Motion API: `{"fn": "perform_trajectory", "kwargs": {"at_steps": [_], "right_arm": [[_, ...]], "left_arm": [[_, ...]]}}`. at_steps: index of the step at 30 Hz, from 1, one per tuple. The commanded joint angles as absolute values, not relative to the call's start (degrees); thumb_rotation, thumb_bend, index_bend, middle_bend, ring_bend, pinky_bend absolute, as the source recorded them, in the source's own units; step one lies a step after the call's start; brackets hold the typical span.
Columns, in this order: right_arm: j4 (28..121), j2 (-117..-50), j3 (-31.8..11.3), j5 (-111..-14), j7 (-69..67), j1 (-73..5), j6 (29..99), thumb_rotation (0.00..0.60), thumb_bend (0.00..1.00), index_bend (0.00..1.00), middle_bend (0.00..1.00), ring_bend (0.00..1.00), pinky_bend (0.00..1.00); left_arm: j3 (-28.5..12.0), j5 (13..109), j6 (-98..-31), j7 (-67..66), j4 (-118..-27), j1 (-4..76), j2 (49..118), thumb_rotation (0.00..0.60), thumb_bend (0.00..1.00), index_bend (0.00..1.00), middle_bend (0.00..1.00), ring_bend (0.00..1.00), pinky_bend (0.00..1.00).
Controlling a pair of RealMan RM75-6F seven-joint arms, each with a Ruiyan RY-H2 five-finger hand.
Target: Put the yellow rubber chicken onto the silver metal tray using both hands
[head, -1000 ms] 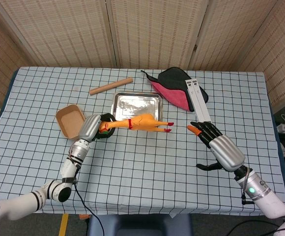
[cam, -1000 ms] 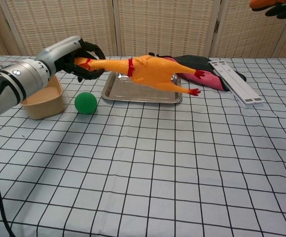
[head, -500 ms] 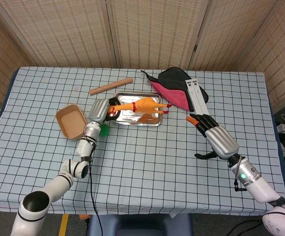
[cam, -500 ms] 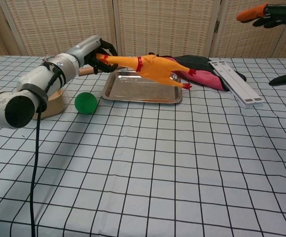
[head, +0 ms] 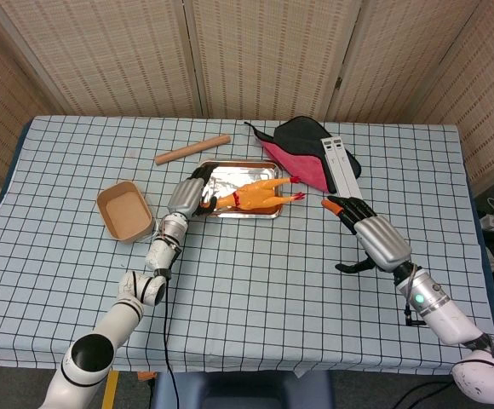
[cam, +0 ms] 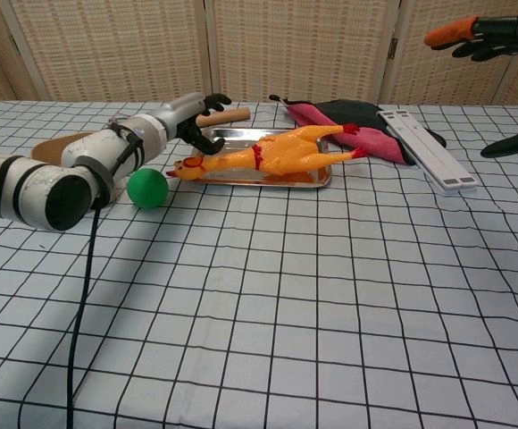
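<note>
The yellow rubber chicken (cam: 272, 155) is laid lengthwise across the silver metal tray (head: 268, 175), head beside the open, empty left hand (cam: 198, 116); the right hand (head: 359, 223), spread and empty, is held well apart.

Yellow-orange chicken (head: 255, 193), silver tray (head: 223, 175), green ball (cam: 146, 189), black-gridded white tablecloth (head: 255, 281).

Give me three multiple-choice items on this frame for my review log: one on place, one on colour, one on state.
1. Where does the rubber chicken lie?
A. in the brown box
B. on the silver tray, head over its edge
C. on the pink cloth

2. What colour is the ball?
A. green
B. red
C. blue

3. What is the left hand doing?
A. gripping the chicken's neck
B. holding the wooden roller
C. open beside the chicken, holding nothing

Answers: B, its body rests on the tray; A, it shows green in the chest view; C, the fingers are spread clear of the chicken.
</note>
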State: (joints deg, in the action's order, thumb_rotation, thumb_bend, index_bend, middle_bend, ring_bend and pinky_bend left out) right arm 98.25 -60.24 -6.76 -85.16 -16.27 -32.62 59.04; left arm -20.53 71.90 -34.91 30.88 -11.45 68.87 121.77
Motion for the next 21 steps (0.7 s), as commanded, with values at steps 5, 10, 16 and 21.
{"fn": "perform_trajectory", "kwargs": {"at_steps": [5, 10, 16, 21], "right_arm": [[97.9, -59.5, -6.5, -86.7, -18.0, -32.1, 60.5, 0.600, 0.02, 0.00, 0.00, 0.00, 0.00], [99.1, -58.9, -5.4, -89.2, -16.8, -30.5, 63.4, 0.600, 0.02, 0.00, 0.00, 0.00, 0.00], [101.5, -57.2, -2.5, -93.5, -13.5, -27.1, 67.8, 0.600, 0.02, 0.00, 0.00, 0.00, 0.00], [101.1, -58.0, 0.4, -97.0, -6.9, -22.7, 73.0, 0.600, 0.02, 0.00, 0.00, 0.00, 0.00]], "left_arm": [[-19.2, 72.4, -35.5, 28.6, -14.9, 68.3, 119.2, 0.600, 0.42, 0.00, 0.00, 0.00, 0.06], [-18.4, 73.8, -42.2, 28.7, -25.8, 65.3, 113.6, 0.600, 0.41, 0.00, 0.00, 0.00, 0.06], [-15.1, 75.3, -54.2, 20.4, -62.9, 52.8, 94.5, 0.600, 0.41, 0.00, 0.00, 0.00, 0.06], [-7.1, 79.4, -66.7, 10.5, -88.5, 39.8, 79.6, 0.600, 0.40, 0.00, 0.00, 0.00, 0.04]]}}
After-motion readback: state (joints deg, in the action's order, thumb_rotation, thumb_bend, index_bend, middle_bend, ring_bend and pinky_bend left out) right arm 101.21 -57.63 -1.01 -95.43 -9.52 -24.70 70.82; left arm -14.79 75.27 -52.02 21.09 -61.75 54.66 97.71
